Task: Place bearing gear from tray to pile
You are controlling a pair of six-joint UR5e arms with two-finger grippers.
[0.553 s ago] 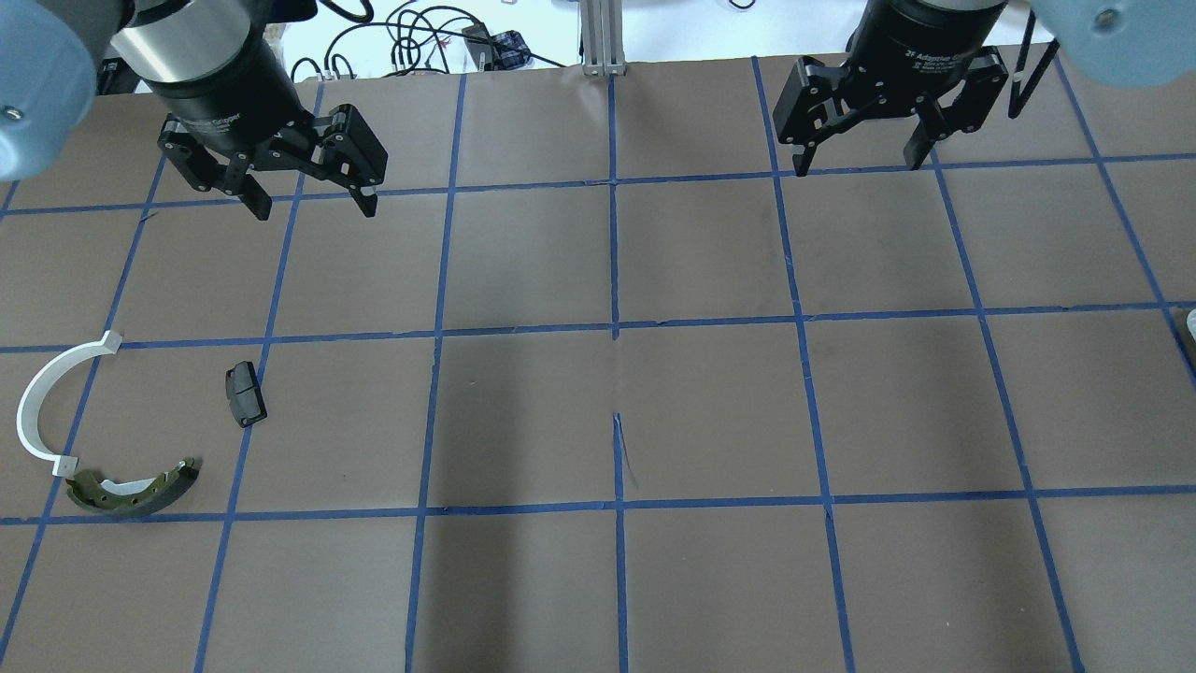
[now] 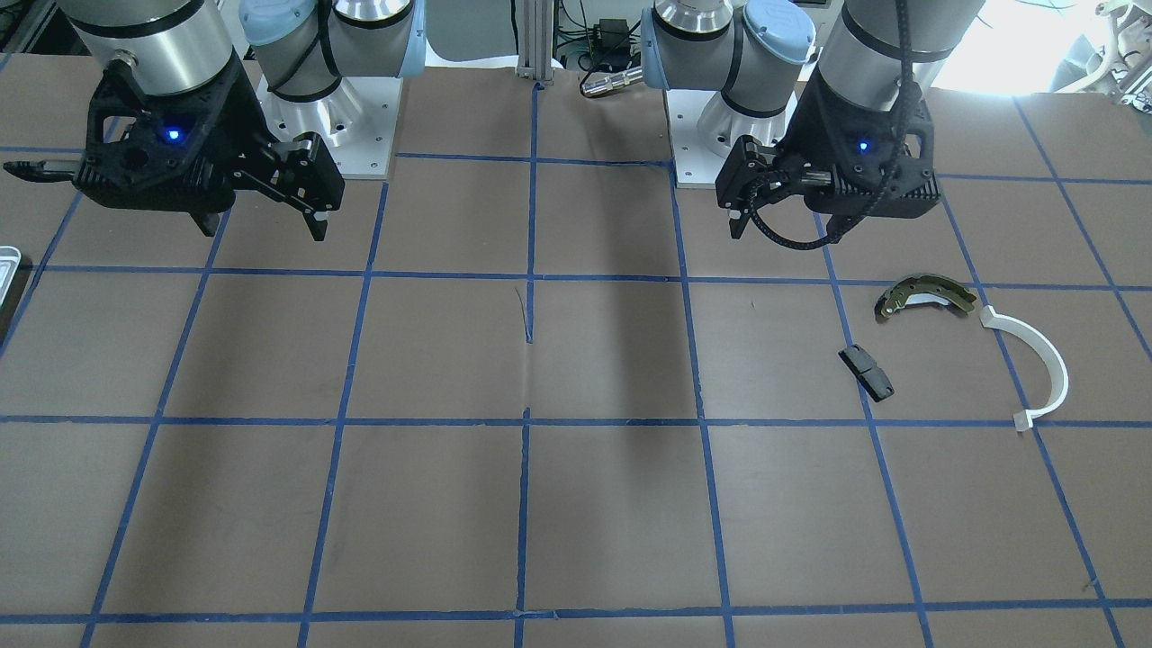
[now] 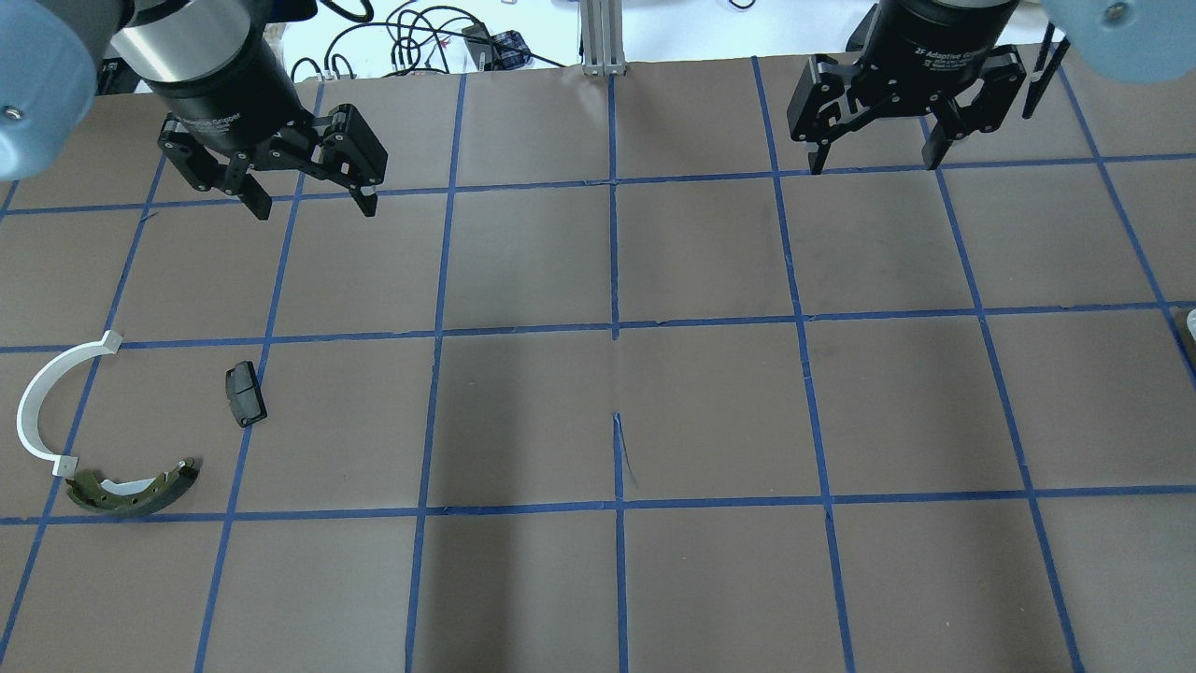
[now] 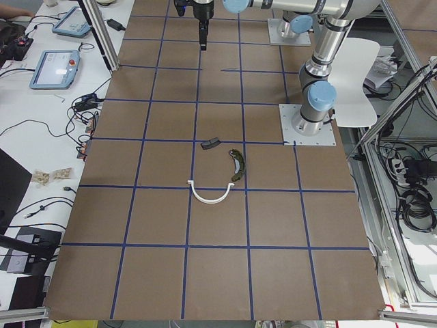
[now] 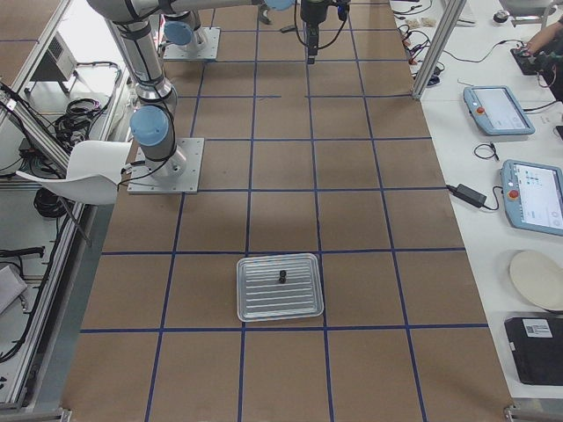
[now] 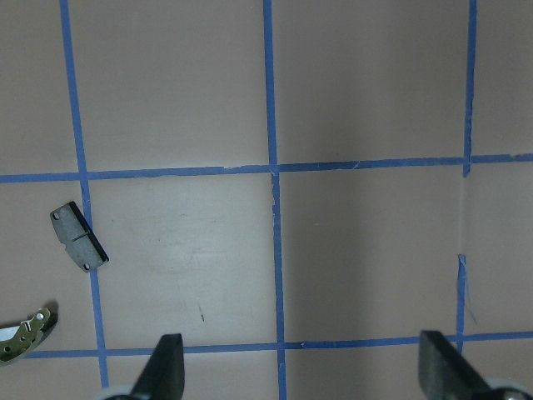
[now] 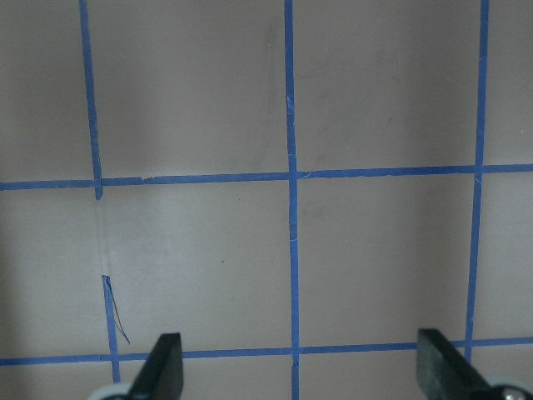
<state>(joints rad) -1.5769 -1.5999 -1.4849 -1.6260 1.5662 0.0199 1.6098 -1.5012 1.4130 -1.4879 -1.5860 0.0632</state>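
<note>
The tray (image 5: 264,316) is a shallow silver-white tray on the table near the robot's right end. A small dark bearing gear (image 5: 281,278) sits in it. Only slivers of the tray show in the overhead view (image 3: 1191,325) and the front view (image 2: 5,263). The pile lies on the left: an olive brake shoe (image 3: 135,491), a white plastic arc (image 3: 39,402) and a black block (image 3: 245,393). My left gripper (image 3: 315,207) hangs open and empty, well beyond the pile. My right gripper (image 3: 875,166) hangs open and empty near the table's far edge, well away from the tray.
The brown table (image 3: 617,411) carries a grid of blue tape lines. Both arm bases (image 2: 324,117) stand at the robot's side. Cables (image 3: 411,42) and a metal post (image 3: 603,37) lie past the far edge. Tablets (image 5: 497,110) lie on a side bench.
My right gripper has moved slightly to the right and turned a little. The left gripper and the pile have not moved.
</note>
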